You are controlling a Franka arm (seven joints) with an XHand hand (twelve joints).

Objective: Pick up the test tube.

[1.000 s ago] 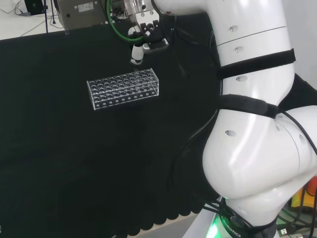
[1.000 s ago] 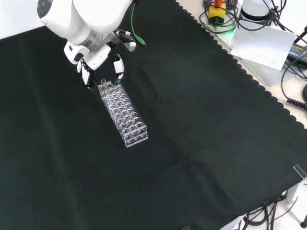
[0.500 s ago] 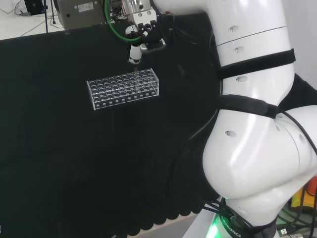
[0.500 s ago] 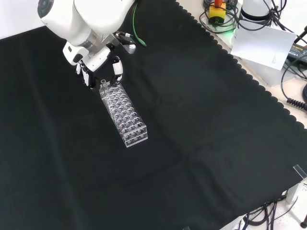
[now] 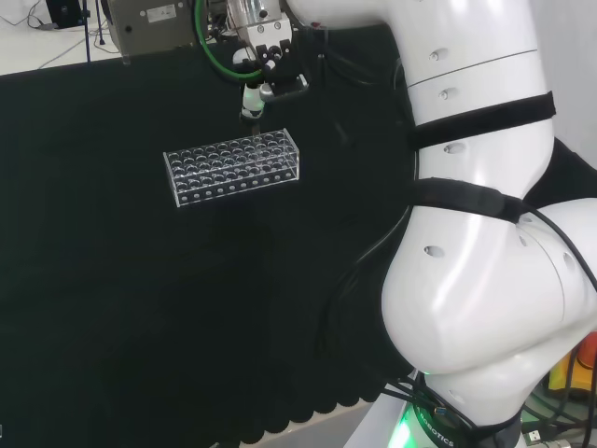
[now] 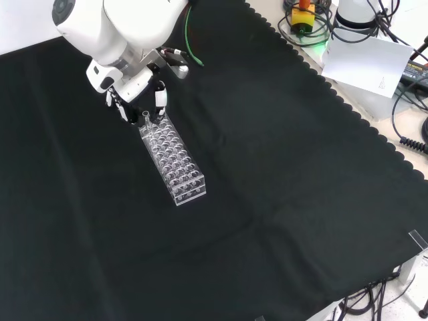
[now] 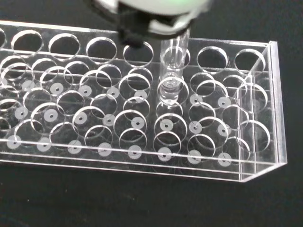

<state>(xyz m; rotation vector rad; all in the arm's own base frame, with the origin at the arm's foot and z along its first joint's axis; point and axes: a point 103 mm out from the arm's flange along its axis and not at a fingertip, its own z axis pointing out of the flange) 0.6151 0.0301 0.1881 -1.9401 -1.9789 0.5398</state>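
Note:
A clear plastic test tube rack [image 5: 233, 166] with several rows of holes lies on the black cloth; it is also seen as the rack [image 6: 172, 160] and the rack [image 7: 142, 118]. One clear test tube [image 7: 172, 71] stands upright in a hole near the rack's end, its rounded bottom above the rack's floor. The hand [image 5: 266, 65] is directly over that end, fingers curled and pinching the tube's top. In the front view the hand [image 6: 137, 93] closes on the test tube [image 6: 146, 118] from both sides. The other holes look empty.
The arm's white links [image 5: 476, 233] stand at the head view's right. A green cable [image 5: 210, 56] runs by the wrist, with a grey device [image 5: 154, 23] behind it. Off the cloth's scalloped edge lie a white sheet [image 6: 366, 60] and cables [image 6: 408, 100].
The fingers have drawn together around the tube's top, and the hand has shifted slightly left in the head view. The rack has not moved.

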